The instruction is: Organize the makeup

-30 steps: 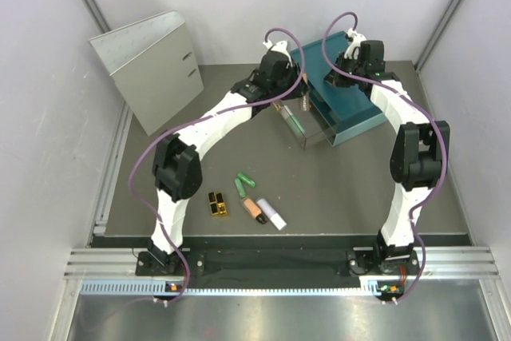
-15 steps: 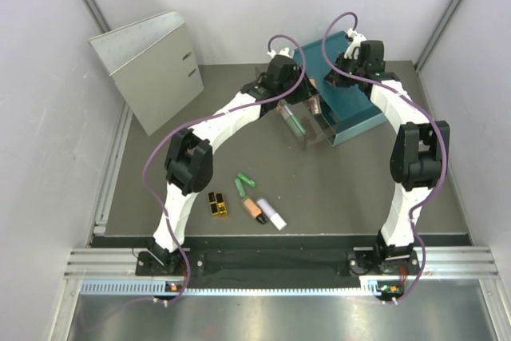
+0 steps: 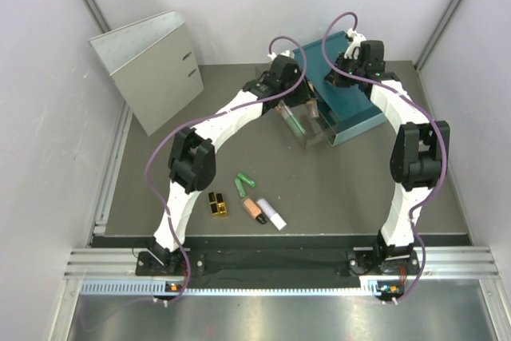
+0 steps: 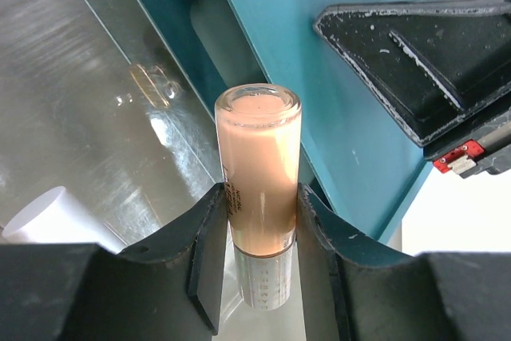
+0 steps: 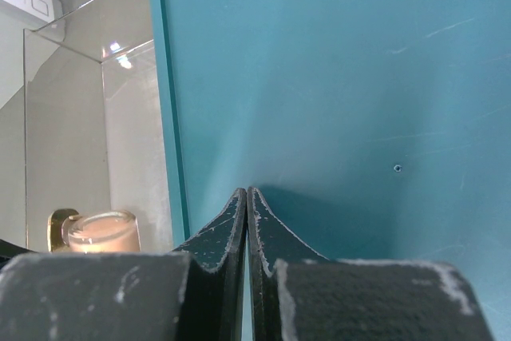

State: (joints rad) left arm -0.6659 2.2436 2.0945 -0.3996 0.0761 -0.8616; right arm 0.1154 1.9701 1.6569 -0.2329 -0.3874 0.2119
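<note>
Item: my left tool (image 4: 257, 225) was clamped on a peach tube (image 4: 258, 157), upper centre of the overhead view; its long axis ran straight ahead, at the clear box (image 4: 80, 117); right tool (image 5: 247, 201) together, against the teal drawer box (image 5: 335, 77).

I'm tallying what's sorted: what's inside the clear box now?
A green tube lies inside the clear box. The left gripper holds a peach tube over its right side; whether that tube is inside yet is unclear, and the gripper hides the floor beneath.
</note>
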